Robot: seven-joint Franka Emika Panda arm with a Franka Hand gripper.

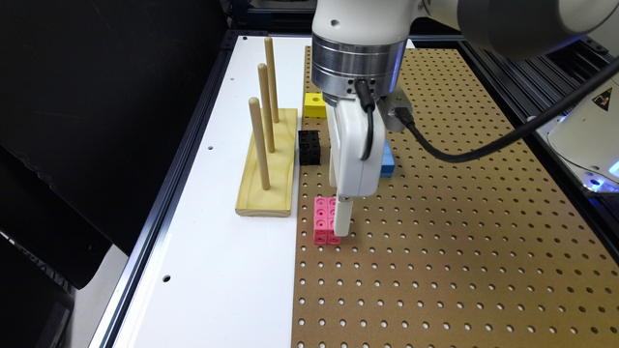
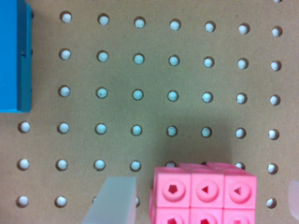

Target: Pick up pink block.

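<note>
My white Franka arm (image 1: pixel 367 43) points straight down, its white two-fingered gripper (image 1: pixel 341 220) spread wide, fingertips low.

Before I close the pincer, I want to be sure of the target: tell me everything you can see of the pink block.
The pink block is bright pink and looks like plastic, built of little cubes joined in rows, each face with a round dimple. It is oblong and lies flat on the brown pegboard, near the board's edge beside the white surface. The pincer is still above it, open: one finger stands apart from one end with a gap, the other shows past the far end. Nothing else touches it.
</note>
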